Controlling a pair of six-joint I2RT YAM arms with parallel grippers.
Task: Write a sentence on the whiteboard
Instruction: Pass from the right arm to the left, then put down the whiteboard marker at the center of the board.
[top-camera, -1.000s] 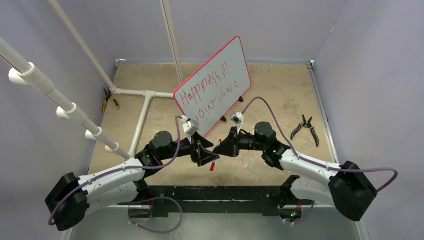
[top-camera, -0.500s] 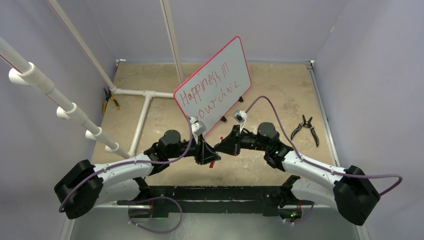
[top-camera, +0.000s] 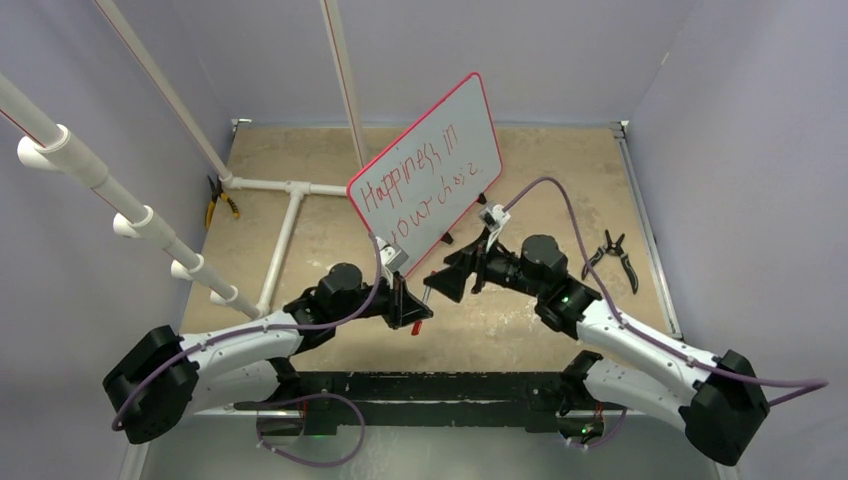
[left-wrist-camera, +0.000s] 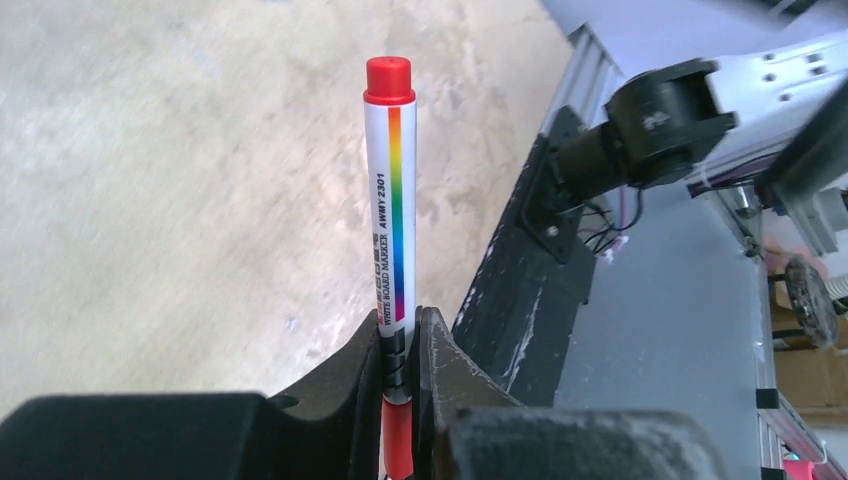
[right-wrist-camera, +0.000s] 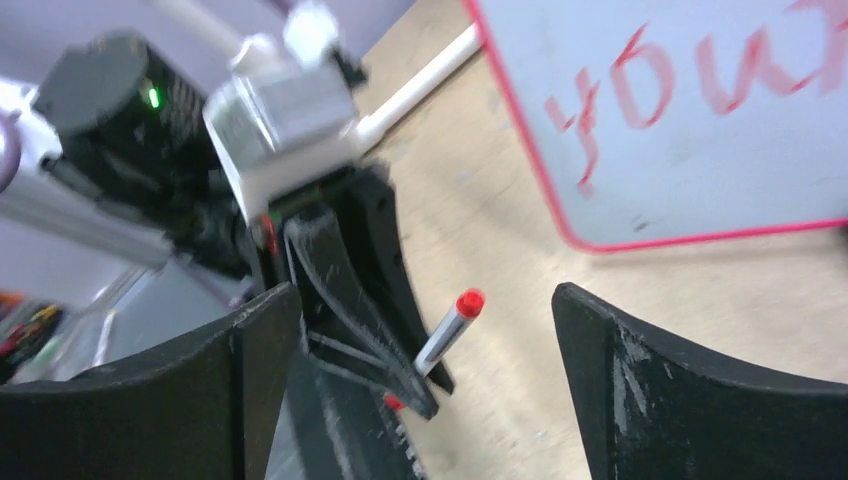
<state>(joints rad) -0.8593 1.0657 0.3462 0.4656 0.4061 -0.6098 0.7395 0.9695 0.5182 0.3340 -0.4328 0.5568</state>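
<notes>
The whiteboard (top-camera: 470, 120) stands tilted on its black feet at mid-table, red-rimmed. The sentence (top-camera: 415, 185) runs across it in two slanted red lines. In front of it my left gripper (top-camera: 410, 308) is shut on a white marker (left-wrist-camera: 390, 200) with a rainbow stripe and red ends, which sticks out past the fingertips (left-wrist-camera: 440, 345). My right gripper (top-camera: 440, 284) hangs open just right of the marker, touching nothing. In the right wrist view the marker (right-wrist-camera: 450, 330) shows between the wide black fingers (right-wrist-camera: 600, 340), with the whiteboard's lower corner (right-wrist-camera: 700, 180) behind.
Black pliers (top-camera: 612, 255) lie on the table at the right. Yellow-handled pliers (top-camera: 218, 200) lie at the left wall by a white pipe frame (top-camera: 290, 215). Slanted white pipes (top-camera: 120, 205) cross the left side. A pole (top-camera: 345, 80) rises behind the board.
My left gripper has closed on the marker. The right gripper has let go of it, opened wide and moved up and toward the board.
</notes>
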